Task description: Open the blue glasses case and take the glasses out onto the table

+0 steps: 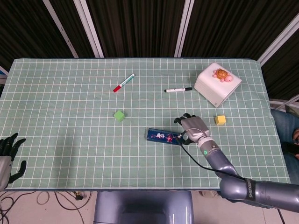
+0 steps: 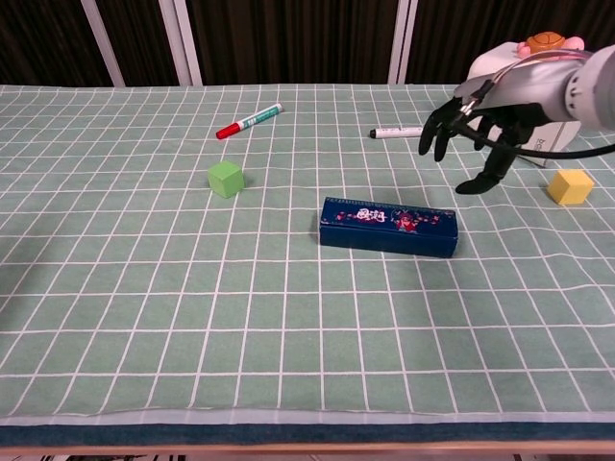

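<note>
Lying closed mid-desk, our blue glasses case (image 2: 388,228) runs left-right, its lid print unreadable. We hover our right hand (image 2: 485,106) above its right end, fingers spread, empty. Our left hand (image 1: 7,151) rests open at the desk (image 1: 70,135) edge.

Blue glasses case (image 2: 388,228) floral print; green cube (image 2: 226,179); yellow cube (image 2: 571,186)

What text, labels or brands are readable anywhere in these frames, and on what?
Nothing reads cleanly.
Blue rectangular glasses case: white print and red pattern on the lid, too blurred to read.
White ribbed box: small grey mark low on its front corner, too small to read.
Red-capped marker and black-capped marker: barrel print illegible.
</note>
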### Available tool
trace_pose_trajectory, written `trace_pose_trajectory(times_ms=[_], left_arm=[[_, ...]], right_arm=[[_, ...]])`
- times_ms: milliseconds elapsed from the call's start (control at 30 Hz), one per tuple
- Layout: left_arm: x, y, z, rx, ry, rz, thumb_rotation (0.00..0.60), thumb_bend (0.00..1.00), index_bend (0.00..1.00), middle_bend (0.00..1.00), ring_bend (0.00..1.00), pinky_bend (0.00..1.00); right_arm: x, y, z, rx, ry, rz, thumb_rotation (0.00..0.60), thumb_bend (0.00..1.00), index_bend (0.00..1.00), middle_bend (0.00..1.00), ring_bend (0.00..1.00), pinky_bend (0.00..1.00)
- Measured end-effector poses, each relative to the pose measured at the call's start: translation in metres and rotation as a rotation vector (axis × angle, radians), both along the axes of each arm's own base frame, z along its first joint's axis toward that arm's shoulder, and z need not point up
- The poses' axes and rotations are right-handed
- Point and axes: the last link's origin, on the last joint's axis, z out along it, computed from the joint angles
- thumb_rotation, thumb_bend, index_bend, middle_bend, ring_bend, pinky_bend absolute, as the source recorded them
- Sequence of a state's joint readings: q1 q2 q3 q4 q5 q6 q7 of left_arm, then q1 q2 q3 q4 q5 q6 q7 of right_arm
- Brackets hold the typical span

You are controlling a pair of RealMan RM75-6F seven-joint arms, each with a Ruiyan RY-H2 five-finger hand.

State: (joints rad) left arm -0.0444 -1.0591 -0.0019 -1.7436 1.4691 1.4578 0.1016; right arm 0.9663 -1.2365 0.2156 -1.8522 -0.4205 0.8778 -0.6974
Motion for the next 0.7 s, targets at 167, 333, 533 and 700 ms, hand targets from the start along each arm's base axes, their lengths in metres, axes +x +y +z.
trace_pose_trajectory(times_ms=[167, 333, 533, 700], left_arm=[[0.0, 0.0, 0.001, 0.0, -0.005, 0.002, 0.6, 0.47, 0.12, 0.0, 0.0, 0.02], [-0.001, 0.001, 0.0, -0.006, -0.007, 0.007, 0.6, 0.47, 0.12, 0.0, 0.0, 0.02], [-0.001, 0.001, 0.001, -0.006, -0.008, 0.008, 0.6, 0.47, 0.12, 0.0, 0.0, 0.02], [-0.001, 0.001, 0.0, -0.01, -0.008, 0.008, 0.6, 0.47, 0.12, 0.0, 0.0, 0.02]], right_arm=[[0.023, -0.006, -0.025, 0.048, 0.053, -0.067, 0.6, 0.37, 0.26, 0.27, 0.13, 0.23], [0.044, -0.006, -0.052, 0.061, 0.086, -0.068, 0.6, 0.37, 0.26, 0.27, 0.13, 0.23], [0.053, -0.002, -0.069, 0.033, 0.094, -0.091, 0.6, 0.37, 0.26, 0.26, 0.13, 0.23], [0.058, -0.004, -0.079, 0.008, 0.098, -0.111, 0.6, 0.37, 0.26, 0.26, 0.12, 0.23]])
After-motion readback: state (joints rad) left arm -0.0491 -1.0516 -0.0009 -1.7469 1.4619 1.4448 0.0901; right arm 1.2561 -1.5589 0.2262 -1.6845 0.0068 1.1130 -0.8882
